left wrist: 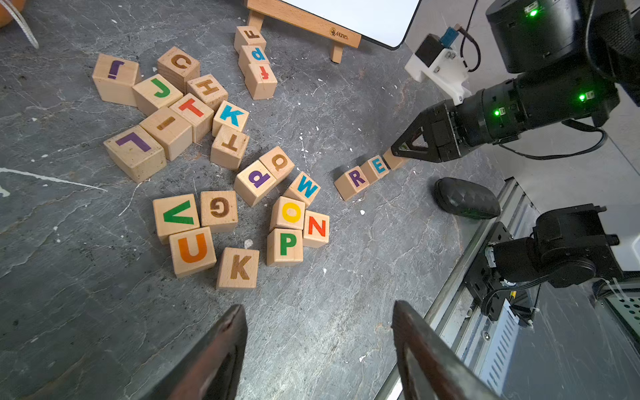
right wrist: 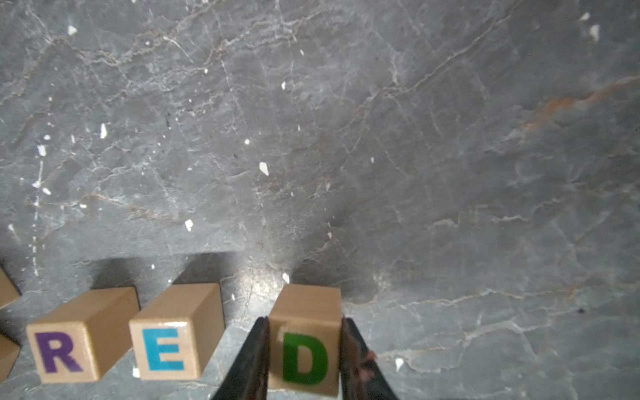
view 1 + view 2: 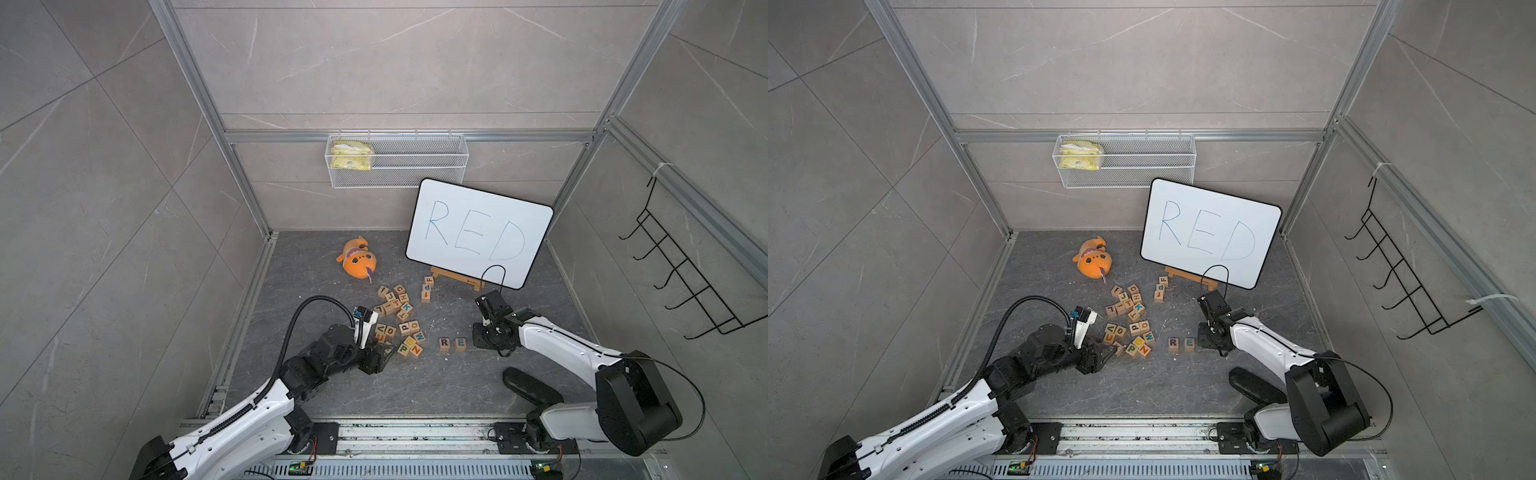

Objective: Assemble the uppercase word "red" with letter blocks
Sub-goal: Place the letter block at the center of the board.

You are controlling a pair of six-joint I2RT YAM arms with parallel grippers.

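Right gripper [image 2: 305, 320] is clamped on D [image 2: 304, 358], held beside E [image 2: 164, 349] and R [image 2: 60, 351] in line; left gripper [image 1: 318, 306] is spread, empty.

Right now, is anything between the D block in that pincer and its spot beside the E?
Nothing visible. The right pincer grips the green D block; only a strip of bare floor separates it from the blue E block, which sits beside the R block.
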